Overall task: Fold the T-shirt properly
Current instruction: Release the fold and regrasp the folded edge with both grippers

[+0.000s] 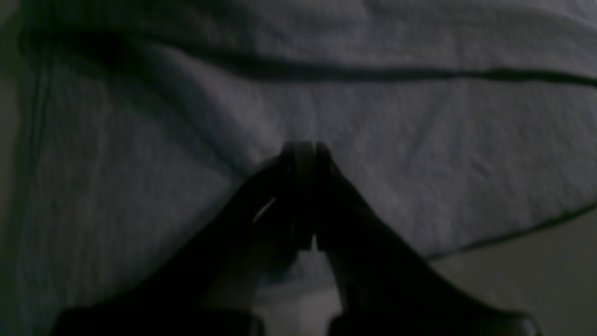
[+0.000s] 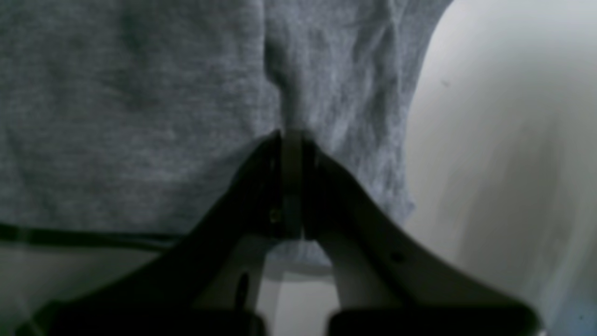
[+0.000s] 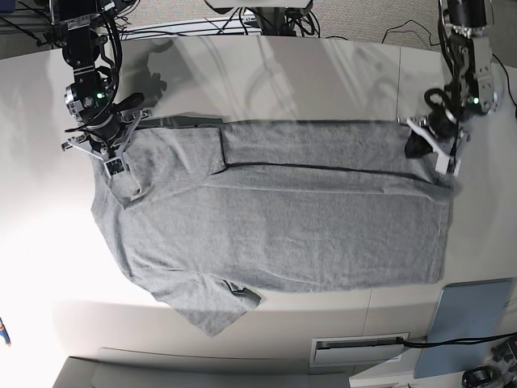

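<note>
T-shirt [image 3: 275, 222] flat on table [image 3: 266, 73], near edge pinched in both: left gripper [image 1: 302, 148] and right gripper [image 2: 291, 135] clamped on cloth. Lift evenly, keep edge taut, move toward far side

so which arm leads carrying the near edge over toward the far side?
Probably neither alone. Left gripper is shut on the T-shirt at its hem corner, right gripper at the shoulder end, so both look placed to move together.

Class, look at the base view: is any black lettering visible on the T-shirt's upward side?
No, the T-shirt shows only plain grey fabric facing up.
</note>
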Motion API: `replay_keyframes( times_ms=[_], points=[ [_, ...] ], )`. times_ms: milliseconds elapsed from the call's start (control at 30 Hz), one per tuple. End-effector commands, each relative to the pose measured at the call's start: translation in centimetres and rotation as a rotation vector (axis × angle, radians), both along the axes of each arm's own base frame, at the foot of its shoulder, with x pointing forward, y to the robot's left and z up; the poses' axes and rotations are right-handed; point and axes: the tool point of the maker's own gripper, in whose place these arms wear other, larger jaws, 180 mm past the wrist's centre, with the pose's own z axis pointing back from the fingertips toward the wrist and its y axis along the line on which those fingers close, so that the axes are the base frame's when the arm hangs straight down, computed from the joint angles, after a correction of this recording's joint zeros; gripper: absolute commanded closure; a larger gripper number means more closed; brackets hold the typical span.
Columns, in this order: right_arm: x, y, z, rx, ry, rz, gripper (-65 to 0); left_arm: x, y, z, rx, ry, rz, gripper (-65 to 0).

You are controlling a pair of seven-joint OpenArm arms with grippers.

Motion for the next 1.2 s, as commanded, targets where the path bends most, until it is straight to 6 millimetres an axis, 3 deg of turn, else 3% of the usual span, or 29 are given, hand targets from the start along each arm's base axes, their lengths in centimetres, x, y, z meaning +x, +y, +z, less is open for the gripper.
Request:
replay_keyframes(
  times_ms=[0,133,333,533,667,800,933,1033,1167],
  points=[
    [-0.9,-0.6,-0.3,-0.017,0.040,-0.005,0.0,-2.3,1.0,-1.5,0.056,0.100,-0.016,0.0],
    [-2.6,-0.2,-0.2,-0.025,0.055,0.022,0.0,-5.6,2.2,-2.3,0.062,0.141,0.004,0.0],
    [-5.4,0.2,1.2,-0.064,0.055,0.069,0.0,-9.8,3.2,-1.6,0.024,0.155,-0.032,0.0],
    [-9.4,-0.4,1.7,-0.122,0.099,0.082,0.0,-13.6,2.6,-1.4,-0.016,0.191,-0.102,0.0],
    [-11.4,-1.0,2.4,-0.132,0.113,0.070,0.0,-14.7,2.0,-0.9,-0.007,0.200,-0.138,0.0],
    [-12.6,-2.1,2.7,-0.144,0.119,0.055,0.0,-14.1,1.3,0.3,0.006,0.167,-0.173,0.0],
    [-11.6,-1.3,4.3,-0.131,0.043,0.080,0.0,-13.2,0.7,1.3,0.017,0.130,-0.195,0.0],
    [-8.9,-0.3,6.3,-0.102,-0.095,0.099,0.0,-12.8,0.8,1.5,0.025,0.122,-0.184,0.0],
    [-6.1,-0.6,6.7,-0.068,-0.146,0.058,0.0,-12.8,0.8,1.5,0.026,0.122,-0.183,0.0]
  ],
)
